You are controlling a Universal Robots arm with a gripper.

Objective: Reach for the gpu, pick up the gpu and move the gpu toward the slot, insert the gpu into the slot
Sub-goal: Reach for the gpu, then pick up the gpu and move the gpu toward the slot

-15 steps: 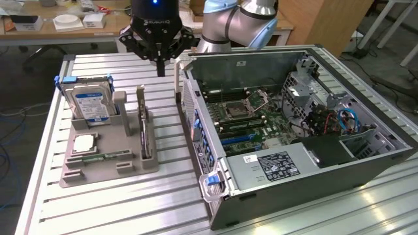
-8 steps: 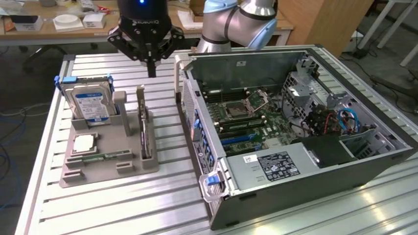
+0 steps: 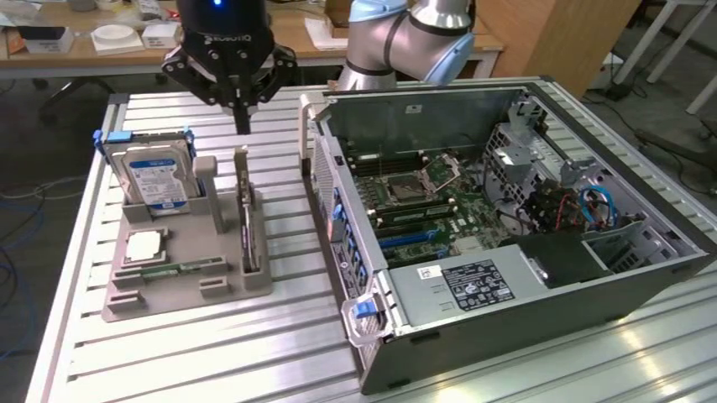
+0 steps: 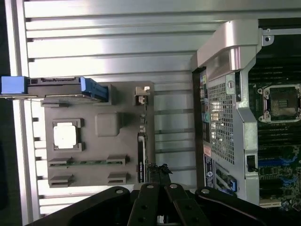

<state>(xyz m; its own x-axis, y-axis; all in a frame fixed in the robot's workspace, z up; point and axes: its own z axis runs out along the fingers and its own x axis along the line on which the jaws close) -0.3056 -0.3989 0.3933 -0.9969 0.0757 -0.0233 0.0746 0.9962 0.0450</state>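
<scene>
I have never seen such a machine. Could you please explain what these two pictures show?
It is a robot arm with fingers for grasping. One picture comes from a camera off the arm; the other from a camera on its wrist, looking down. On the slatted metal table lie a grey holder and an open computer case. The holder carries a hard drive and the gpu, a dark card standing on edge. The fingers are shut, hold nothing, and hover above the gpu.

Exterior view: hard drive (image 3: 154, 175) at grey fixture's (image 3: 168, 294) 11 o'clock, CPU chip (image 3: 146, 245) at 9, open PC case (image 3: 493, 285) at 3.
</scene>
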